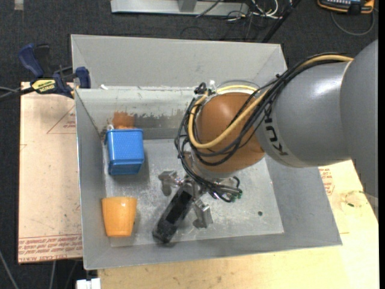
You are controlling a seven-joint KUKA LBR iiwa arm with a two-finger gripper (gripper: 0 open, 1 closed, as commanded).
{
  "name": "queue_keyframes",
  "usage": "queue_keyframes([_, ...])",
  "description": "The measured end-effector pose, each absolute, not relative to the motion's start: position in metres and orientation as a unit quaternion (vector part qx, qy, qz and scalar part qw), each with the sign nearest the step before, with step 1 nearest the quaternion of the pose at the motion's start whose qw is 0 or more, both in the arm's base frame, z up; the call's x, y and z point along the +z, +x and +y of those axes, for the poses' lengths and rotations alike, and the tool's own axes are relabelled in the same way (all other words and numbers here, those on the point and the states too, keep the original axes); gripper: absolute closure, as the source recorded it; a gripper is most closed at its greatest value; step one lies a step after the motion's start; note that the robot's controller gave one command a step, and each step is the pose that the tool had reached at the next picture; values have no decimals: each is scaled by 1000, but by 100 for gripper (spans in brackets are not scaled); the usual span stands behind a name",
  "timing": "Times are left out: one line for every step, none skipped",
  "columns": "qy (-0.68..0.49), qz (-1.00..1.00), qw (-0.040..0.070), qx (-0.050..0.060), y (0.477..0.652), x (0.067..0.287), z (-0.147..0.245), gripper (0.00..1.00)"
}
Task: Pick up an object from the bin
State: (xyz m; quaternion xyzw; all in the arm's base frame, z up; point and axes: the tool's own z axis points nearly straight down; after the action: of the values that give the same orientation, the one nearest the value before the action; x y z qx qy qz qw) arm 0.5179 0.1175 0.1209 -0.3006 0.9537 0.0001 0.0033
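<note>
One black oblong block point(169, 220), bin point(271, 212) front centre | jaws spread, straddling its upper end

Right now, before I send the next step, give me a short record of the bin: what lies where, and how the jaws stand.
jaws: open, low at the bin's middle, one on each side of the black bar's upper end
black bar: lying slantwise, towards the view's lower wall
blue box: left side, apart from the jaws
orange cup: lower left corner
small orange thing: behind the blue box, partly hidden
</note>
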Motion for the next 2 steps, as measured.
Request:
queue_keyframes([-336, 942, 2, 1, 511, 91, 129, 0])
queue_keyframes([-419, 908, 6, 1, 523, 70, 118, 100])
